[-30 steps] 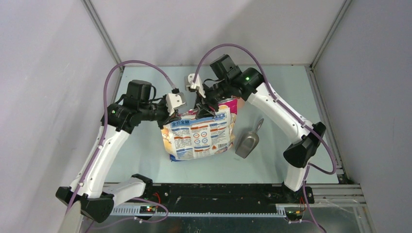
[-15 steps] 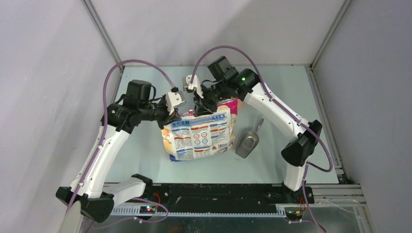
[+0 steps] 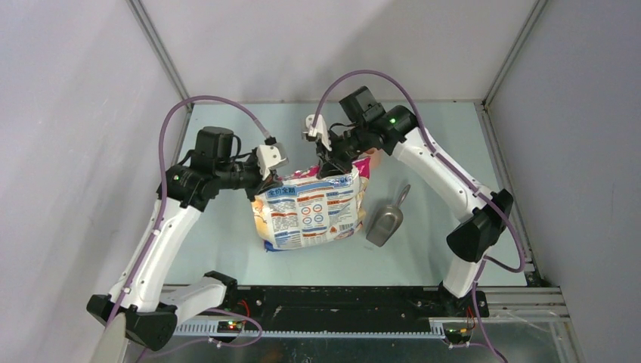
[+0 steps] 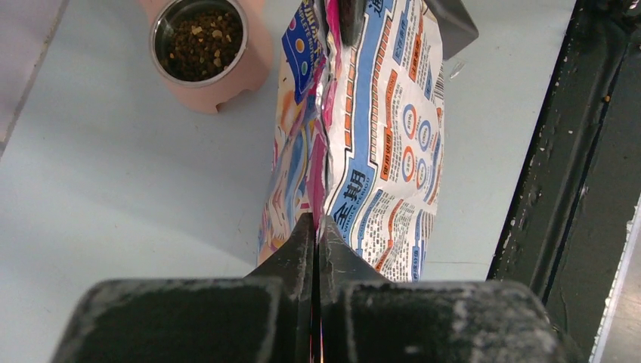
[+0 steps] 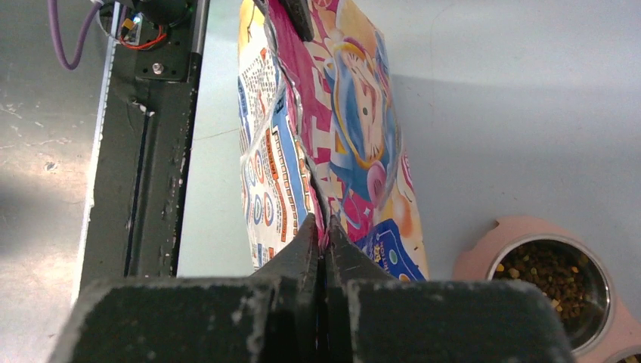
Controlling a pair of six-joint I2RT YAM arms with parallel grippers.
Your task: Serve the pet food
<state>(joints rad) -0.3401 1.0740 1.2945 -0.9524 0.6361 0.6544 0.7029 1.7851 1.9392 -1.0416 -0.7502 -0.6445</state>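
The pink-white-blue printed bag stands on the table between my arms. My left gripper is shut on the left end of its top edge, seen close in the left wrist view. My right gripper is shut on that edge near its middle, seen close in the right wrist view. The bag's top seam runs pinched together between them. Pet food, dark-brown kibble, lies in a steel bowl in a pink holder behind the bag; it also shows in the right wrist view. The bowl is hidden in the top view.
A grey metal scoop lies on the table right of the bag, handle pointing away. The black base rail runs along the near edge. Grey walls enclose the table on three sides.
My right gripper has shifted a little to the right and shut on the bag's top edge. The left gripper and the bag's body have hardly moved.
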